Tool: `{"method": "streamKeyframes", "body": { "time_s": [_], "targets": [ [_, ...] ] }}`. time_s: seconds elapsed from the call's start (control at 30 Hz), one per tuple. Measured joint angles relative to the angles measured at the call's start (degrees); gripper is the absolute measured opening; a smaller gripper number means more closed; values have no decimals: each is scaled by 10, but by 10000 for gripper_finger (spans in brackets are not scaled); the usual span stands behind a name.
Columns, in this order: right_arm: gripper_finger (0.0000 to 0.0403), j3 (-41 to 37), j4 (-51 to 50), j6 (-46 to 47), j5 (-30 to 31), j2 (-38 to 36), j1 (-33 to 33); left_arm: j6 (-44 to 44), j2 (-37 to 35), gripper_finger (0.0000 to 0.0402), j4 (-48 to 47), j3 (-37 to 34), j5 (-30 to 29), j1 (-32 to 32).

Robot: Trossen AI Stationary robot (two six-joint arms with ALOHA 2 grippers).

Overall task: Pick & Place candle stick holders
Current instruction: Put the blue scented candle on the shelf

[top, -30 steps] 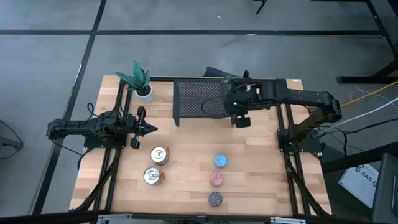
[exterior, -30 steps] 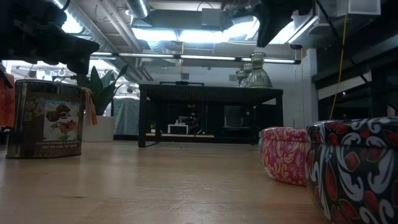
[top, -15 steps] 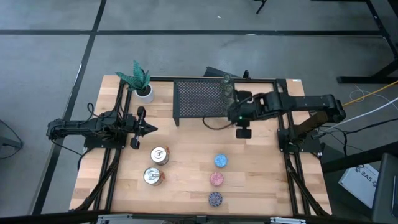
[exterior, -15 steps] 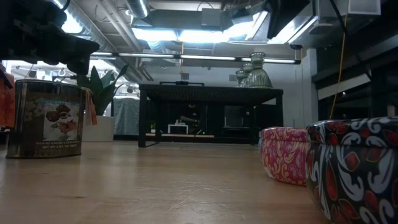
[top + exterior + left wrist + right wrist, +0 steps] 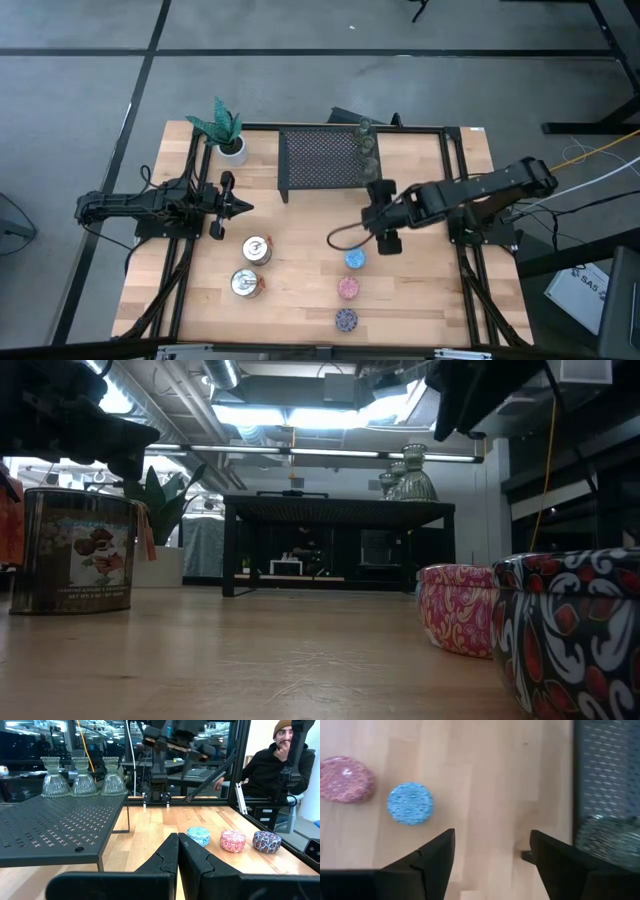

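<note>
Three olive-green glassy candle stick holders (image 5: 368, 146) stand in a row on the right end of the black mesh rack (image 5: 318, 160). Blue (image 5: 355, 259), pink (image 5: 348, 288) and purple (image 5: 346, 320) holders rest on the table in a line toward the near edge. Two silvery holders (image 5: 252, 266) stand left of the middle. My right gripper (image 5: 386, 238) hovers open above the table between the rack and the blue holder (image 5: 410, 803), with nothing between its fingers. At the left side my left gripper (image 5: 237, 207) is shut and empty.
A white pot with a green plant (image 5: 228, 138) stands at the far left corner. The rack's legs and mesh top take up the far middle. A seated person (image 5: 280, 765) is beyond the table's right side. Bare wood lies between the silvery holders and the coloured row.
My right gripper has moved from beside the rack's right end toward the table's near edge and now stands just short of the blue holder. The holders have stayed where they were.
</note>
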Motion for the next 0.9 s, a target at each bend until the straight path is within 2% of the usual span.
{"method": "streamKeyframes", "body": {
  "time_s": [0.37,0.9],
  "targets": [
    [270,-94,101,-3,0,0,60,0,0,2,0,0,0,0],
    [270,-266,417,-4,0,20,83,0,0,2,0,0,0,0]
  ]
}}
